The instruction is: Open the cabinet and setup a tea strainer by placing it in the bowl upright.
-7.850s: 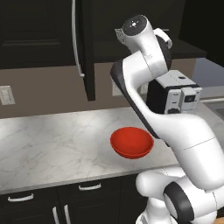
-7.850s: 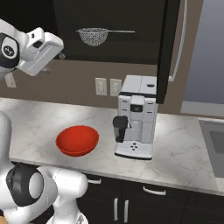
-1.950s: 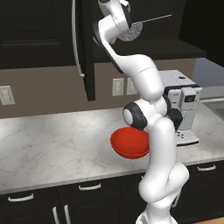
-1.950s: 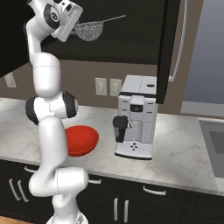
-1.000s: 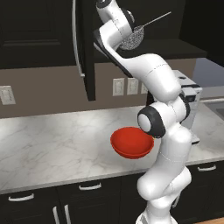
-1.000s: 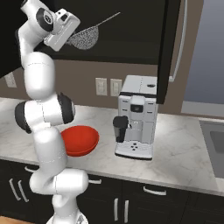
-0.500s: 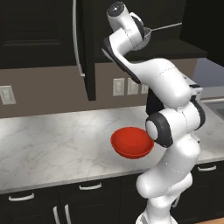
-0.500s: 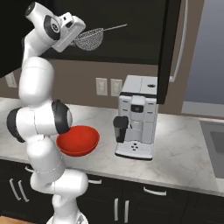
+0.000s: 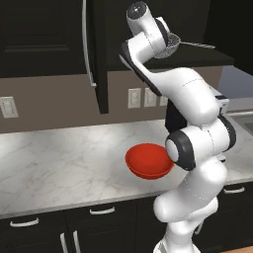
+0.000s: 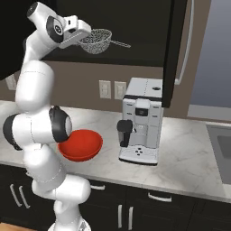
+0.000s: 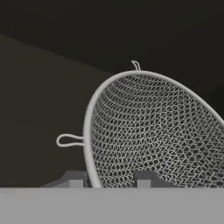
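The pincer (image 10: 85, 37) is raised in front of the open cabinet (image 10: 135, 27), its jaws narrowed onto the rim of the tea strainer (image 10: 96, 40). In the hand view each fingertip (image 11: 146, 178) sits on one side of the rim at the base of the mesh head. The strainer's long axis runs roughly level, the handle pointing away from the pincer toward the cabinet's right-hand door. The red bowl (image 10: 81, 145) rests on the marble surface (image 9: 59, 163), well below the pincer. The coffee machine (image 10: 141, 119) stands beside the bowl. The transfer therefore calls for a descent, with the strainer turned upright.
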{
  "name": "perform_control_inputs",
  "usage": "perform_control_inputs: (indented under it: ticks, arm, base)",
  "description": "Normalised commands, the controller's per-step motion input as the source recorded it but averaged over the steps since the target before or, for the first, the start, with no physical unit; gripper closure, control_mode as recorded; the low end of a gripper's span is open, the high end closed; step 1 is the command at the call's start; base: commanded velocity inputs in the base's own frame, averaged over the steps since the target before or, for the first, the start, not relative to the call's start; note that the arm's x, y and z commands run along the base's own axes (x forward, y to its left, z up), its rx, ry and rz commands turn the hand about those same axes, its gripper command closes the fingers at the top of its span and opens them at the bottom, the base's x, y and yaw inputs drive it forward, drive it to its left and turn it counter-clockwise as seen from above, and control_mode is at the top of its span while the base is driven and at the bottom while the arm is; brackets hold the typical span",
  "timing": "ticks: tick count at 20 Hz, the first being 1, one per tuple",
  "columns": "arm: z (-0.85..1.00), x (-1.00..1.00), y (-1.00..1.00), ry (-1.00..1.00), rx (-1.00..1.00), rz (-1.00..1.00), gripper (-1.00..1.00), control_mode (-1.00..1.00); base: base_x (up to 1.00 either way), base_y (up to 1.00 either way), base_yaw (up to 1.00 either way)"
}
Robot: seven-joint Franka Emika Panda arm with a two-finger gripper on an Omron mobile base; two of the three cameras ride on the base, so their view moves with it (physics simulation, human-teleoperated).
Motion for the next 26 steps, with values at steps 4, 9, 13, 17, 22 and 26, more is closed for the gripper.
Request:
perform_control_inputs:
  ticks: [4,9,13,17,22,26]
  arm:
    - [0.00,-0.61,-0.05,-0.13,0.20,-0.28,1.00,-1.00]
    - [0.00,-0.94,0.00,-0.08,0.14,-0.27,1.00,-1.00]
    - [0.00,-1.00,0.00,-0.09,0.13,-0.25,1.00,-1.00]
    - [0.00,-1.00,0.00,-0.05,0.12,-0.22,1.00,-1.00]
    - [-0.16,-0.91,-0.03,0.00,0.04,-0.06,1.00,-1.00]
    - [-0.51,-0.36,-0.19,0.00,0.00,0.02,1.00,-1.00]
  base:
    - [0.00,0.00,0.00]
    - [0.00,0.00,0.00]
    - [0.00,0.00,0.00]
    - [0.00,0.00,0.00]
    - [0.00,0.00,0.00]
    - [0.00,0.00,0.00]
